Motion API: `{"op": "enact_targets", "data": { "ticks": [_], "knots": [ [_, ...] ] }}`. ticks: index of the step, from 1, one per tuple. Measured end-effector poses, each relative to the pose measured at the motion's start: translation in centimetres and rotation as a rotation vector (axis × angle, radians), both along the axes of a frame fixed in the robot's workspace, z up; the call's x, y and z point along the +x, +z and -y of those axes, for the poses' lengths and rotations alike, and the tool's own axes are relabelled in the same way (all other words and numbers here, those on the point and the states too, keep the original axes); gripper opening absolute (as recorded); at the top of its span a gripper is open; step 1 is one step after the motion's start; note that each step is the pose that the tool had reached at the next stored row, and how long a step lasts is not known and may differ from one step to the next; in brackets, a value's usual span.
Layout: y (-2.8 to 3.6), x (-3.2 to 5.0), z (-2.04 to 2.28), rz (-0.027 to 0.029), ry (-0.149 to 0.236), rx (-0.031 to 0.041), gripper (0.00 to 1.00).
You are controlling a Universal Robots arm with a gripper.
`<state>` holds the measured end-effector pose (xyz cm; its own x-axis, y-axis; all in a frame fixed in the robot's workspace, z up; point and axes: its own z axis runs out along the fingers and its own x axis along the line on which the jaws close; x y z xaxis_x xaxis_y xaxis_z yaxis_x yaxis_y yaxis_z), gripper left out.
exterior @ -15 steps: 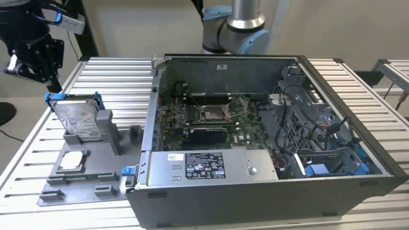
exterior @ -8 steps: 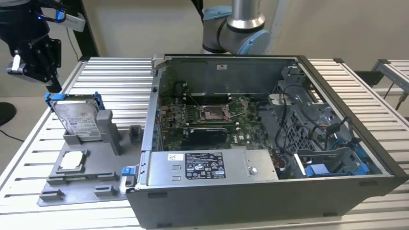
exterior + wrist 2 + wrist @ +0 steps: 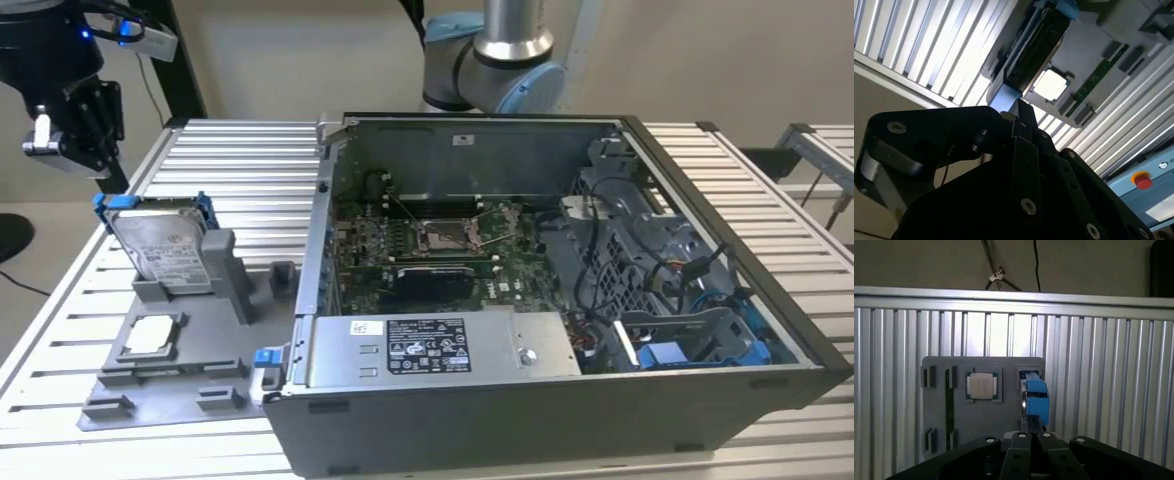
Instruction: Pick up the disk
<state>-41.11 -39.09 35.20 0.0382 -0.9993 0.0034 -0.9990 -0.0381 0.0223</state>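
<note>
On ribbed metal table (image 3: 227, 160), beige wall (image 3: 267, 50) behind — disk (image 3: 158, 245) upright in grey stand (image 3: 227, 265); gripper (image 3: 87, 150) above, jaws closed.

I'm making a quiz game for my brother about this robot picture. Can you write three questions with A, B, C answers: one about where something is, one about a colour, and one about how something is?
1. The disk is near the computer case. Where exactly?
A. Lying flat inside the case
B. Standing in a grey holder on the grey plate, at the exterior view's left of the case
C. Down on the floor

2. What colour are the rails on the disk's edges?
A. Red
B. Blue
C. Yellow

3. How is the computer case?
A. Open, with its insides showing
B. Shut under a cover
C. Turned upside down

Answers:
1. B, because the disk stands upright in the holder outside the case.
2. B, because blue plastic shows at the disk's top corners.
3. A, because the motherboard and cables show from above.
</note>
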Motion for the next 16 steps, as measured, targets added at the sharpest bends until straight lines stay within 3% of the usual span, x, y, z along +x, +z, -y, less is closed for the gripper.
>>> {"op": "enact_targets", "data": {
  "ticks": [8, 9, 16],
  "knots": [
    [0.0, 0.0, 0.0, 0.0, 0.0, 0.0, 0.0],
    [0.0, 0.0, 0.0, -0.0001, 0.0, -0.0001, 1.0],
    [0.0, -0.01, 0.0, -0.0002, 0.0, 0.0, 1.0]
  ]
}}
